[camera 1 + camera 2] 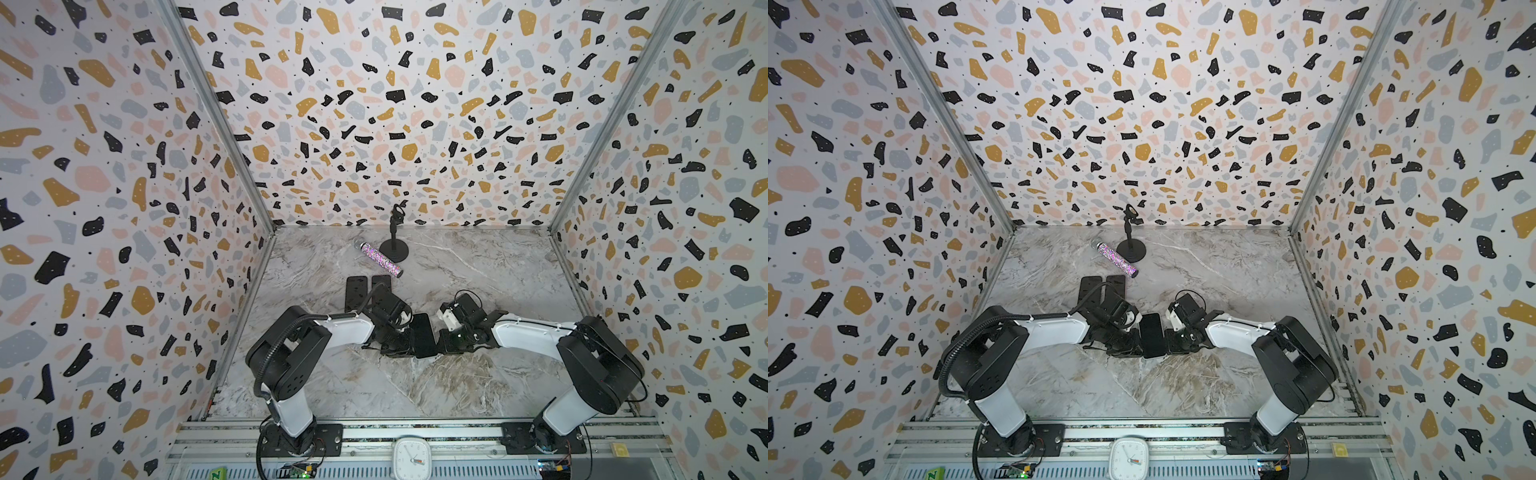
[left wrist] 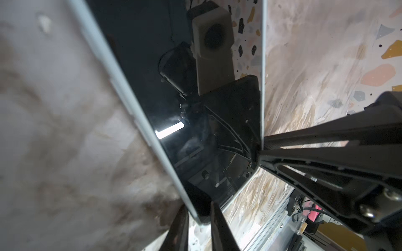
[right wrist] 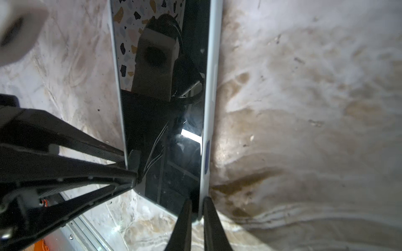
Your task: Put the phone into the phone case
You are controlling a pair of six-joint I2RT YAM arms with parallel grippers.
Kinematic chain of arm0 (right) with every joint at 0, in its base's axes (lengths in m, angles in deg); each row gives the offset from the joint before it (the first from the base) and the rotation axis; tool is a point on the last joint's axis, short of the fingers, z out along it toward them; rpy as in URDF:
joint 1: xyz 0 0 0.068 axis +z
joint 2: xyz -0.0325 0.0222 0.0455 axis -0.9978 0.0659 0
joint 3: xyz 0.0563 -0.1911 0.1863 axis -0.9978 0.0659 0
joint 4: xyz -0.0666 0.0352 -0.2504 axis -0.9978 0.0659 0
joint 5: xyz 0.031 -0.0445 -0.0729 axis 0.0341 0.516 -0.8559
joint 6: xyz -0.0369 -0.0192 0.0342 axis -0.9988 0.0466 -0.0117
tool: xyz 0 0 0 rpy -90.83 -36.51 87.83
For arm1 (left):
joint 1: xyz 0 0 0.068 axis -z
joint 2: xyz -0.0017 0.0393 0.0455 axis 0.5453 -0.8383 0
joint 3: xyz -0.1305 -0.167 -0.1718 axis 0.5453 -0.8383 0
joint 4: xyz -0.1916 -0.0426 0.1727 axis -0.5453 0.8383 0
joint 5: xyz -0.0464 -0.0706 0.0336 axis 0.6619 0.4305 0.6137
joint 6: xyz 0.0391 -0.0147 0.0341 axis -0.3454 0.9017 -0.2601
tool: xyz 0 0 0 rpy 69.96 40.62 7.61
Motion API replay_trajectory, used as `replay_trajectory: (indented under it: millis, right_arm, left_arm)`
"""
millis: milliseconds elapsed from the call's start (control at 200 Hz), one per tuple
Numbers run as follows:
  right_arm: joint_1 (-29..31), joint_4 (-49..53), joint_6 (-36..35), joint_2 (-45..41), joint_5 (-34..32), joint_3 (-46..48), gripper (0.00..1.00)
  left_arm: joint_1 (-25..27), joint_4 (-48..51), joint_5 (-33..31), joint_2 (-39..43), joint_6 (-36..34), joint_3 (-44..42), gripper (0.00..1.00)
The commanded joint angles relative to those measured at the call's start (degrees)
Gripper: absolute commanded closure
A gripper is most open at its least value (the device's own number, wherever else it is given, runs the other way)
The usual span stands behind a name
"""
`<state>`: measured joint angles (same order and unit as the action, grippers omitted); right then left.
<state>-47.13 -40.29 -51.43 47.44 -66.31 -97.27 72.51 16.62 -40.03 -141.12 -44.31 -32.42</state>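
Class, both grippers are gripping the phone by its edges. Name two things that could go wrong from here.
1. The left gripper and right gripper each pinch only a thin edge of the glossy phone, so it could slip or twist out.
2. The flat black pieces, presumably the case, lie partly hidden behind the left arm. The arm might knock them when the phone is carried over.

Phone (image 2: 141, 65) runs off frame (both wrist views)
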Motion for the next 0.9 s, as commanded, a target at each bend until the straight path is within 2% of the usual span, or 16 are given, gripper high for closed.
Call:
replay_trajectory:
  millis: [0, 90, 270, 736, 831, 891]
  right_arm:
    - [1.2, -2.7, -0.4, 2.4, 1.8, -1.8, 0.89]
    - [1.3, -3.2, -0.1, 2.2, 2.4, -1.4, 0.89]
    - [1.3, -4.5, 0.5, 2.5, 2.7, -1.1, 0.9]
    - [-2.5, -3.4, -2.9, 5.6, 2.3, -8.5, 0.9]
    - [-2.8, -2.4, -4.2, 5.0, 2.3, -9.4, 0.87]
    - [-2.8, -0.9, -5.2, 3.6, 0.8, -9.5, 0.83]
  left_arm:
    - [0.2, -0.2, -8.3, -5.6, -2.0, -0.3, 0.86]
    - [-0.2, 0.1, -8.6, -5.6, -2.1, -0.1, 0.9]
    - [-0.9, 0.6, -9.1, -6.4, -2.5, 1.1, 0.9]
    - [-4.9, 6.6, -11.1, -10.7, -5.4, 14.0, 0.9]
    - [-5.2, 7.6, -10.8, -10.8, -6.0, 15.8, 0.87]
    - [-5.4, 8.1, -11.0, -9.7, -6.2, 15.5, 0.81]
